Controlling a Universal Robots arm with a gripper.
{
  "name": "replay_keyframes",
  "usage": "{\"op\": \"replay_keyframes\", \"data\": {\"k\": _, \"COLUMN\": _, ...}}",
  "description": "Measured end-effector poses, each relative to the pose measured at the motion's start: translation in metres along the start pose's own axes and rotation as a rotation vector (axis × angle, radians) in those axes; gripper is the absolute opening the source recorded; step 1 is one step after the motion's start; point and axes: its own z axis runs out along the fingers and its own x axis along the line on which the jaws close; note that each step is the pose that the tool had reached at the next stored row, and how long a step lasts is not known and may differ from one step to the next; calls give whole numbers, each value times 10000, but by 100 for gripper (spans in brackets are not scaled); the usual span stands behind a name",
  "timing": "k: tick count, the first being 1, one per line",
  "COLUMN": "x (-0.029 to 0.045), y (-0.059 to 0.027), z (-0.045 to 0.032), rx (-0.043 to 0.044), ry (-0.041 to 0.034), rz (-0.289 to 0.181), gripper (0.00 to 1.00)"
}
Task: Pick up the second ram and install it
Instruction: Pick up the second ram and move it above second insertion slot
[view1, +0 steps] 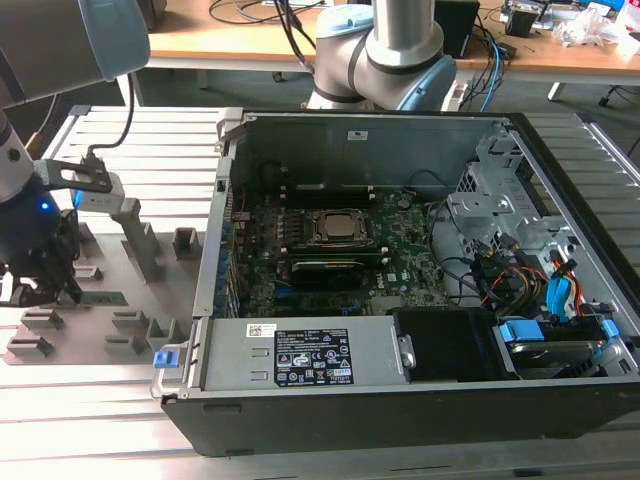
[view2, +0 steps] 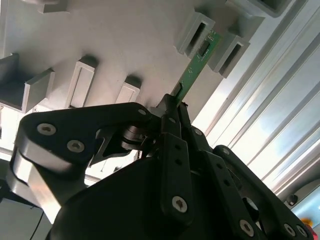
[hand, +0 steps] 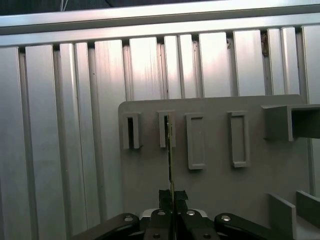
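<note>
Black gripper (view2: 173, 104) seemingly pinches flat green second ram (view2: 192, 75)

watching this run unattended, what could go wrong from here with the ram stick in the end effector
The end effector is closed on the thin second ram with much of the stick reaching past it, so the stick could pivot or slip. The stick's far end is in the air above the slot blocks of the grey holder tray; a tilted lift might bind there.

The second ram (view2: 191, 74) is glossy circuit board; tray (view2: 125, 40), matt plastic.
</note>
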Motion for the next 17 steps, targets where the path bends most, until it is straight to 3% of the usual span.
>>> {"op": "replay_keyframes", "data": {"k": 17, "x": 3, "y": 3, "z": -239, "rx": -1, "ry": 0, "rz": 0, "gripper": 14}}
